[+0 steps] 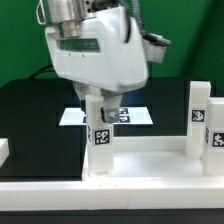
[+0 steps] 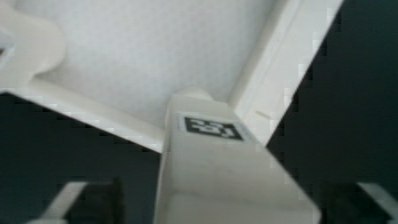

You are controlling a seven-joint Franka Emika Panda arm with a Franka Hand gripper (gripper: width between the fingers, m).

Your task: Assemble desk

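On the black table (image 1: 30, 120) we see the desk slab (image 1: 140, 165) along the near edge, three legs (image 1: 101, 135) upright on it. Our gripper (image 1: 101, 100) straddles one leg, jaws apart, nothing clamped.

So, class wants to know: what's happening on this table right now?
A robot arm is putting a white desk together. Its pincer sits over an upright leg standing at a corner of the desk slab; the wrist view shows that leg running up between the fingers, which appear parted rather than clamped. Two more legs already stand at the corners on the exterior view's right. The marker board lies behind on the black table.
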